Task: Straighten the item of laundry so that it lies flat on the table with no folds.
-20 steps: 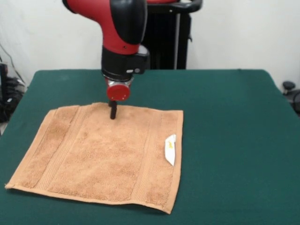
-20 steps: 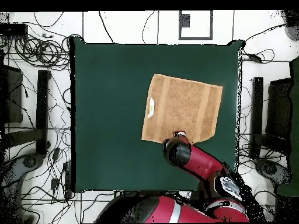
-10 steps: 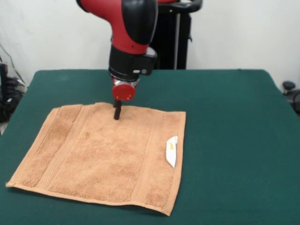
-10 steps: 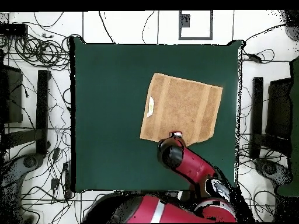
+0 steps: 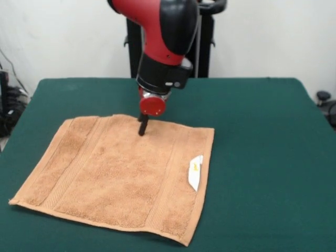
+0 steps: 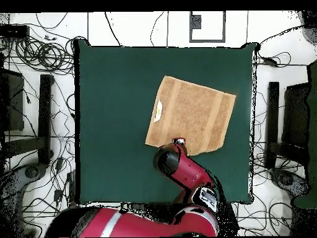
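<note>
Table (image 5: 262,136): dark green top; carries the towel.
Arm (image 5: 163,31): red and black; moves sideways over the towel's far edge.
Towel (image 5: 121,173): orange-tan; lies spread open, nearly flat, skewed to the table edges.
Label (image 5: 195,172): white; at the towel's right edge.
Pincer (image 5: 142,126): dark tip touches the towel near its far edge; tips appear pressed together.

A plain white wall (image 5: 273,37) behind; black cables (image 6: 37,52) tangle across the pale floor (image 6: 136,28).
</note>
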Robot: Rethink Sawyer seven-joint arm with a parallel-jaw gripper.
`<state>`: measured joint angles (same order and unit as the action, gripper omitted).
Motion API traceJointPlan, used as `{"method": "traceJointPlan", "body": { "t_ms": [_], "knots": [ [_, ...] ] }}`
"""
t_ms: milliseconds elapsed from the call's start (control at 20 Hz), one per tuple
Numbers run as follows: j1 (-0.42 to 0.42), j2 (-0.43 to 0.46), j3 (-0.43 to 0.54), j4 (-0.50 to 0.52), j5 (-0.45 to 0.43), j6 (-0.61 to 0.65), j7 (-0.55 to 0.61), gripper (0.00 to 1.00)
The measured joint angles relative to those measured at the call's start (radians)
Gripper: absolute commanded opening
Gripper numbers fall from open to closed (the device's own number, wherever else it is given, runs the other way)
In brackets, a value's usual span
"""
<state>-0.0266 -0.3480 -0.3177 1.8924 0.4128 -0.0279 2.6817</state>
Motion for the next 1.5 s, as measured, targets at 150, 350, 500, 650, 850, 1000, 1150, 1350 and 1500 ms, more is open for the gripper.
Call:
{"method": "traceJointPlan", "body": {
  "t_ms": [150, 350, 500, 650, 850, 1000, 1150, 1350, 1500],
  "knots": [
    [0.022, 0.005, -0.006, -0.004, 0.031, 0.009, 0.0, 1.0],
    [0.047, 0.011, -0.011, -0.014, 0.07, 0.032, 0.0, 1.0],
    [0.035, 0.01, -0.003, -0.014, 0.071, 0.033, 0.0, 1.0],
    [0.009, 0.001, 0.015, -0.013, 0.07, 0.039, 0.0, 1.0],
    [-0.017, -0.008, 0.031, -0.014, 0.071, 0.061, 0.0, 1.0],
    [-0.02, -0.008, 0.033, -0.018, 0.071, 0.073, 0.0, 1.0],
    [-0.018, -0.007, 0.032, -0.019, 0.073, 0.073, 0.0, 1.0],
    [0.003, 0.003, 0.016, -0.025, 0.101, 0.08, 0.0, 1.0],
    [0.044, 0.024, -0.015, -0.042, 0.15, 0.096, 0.0, 1.0]
  ]
}}
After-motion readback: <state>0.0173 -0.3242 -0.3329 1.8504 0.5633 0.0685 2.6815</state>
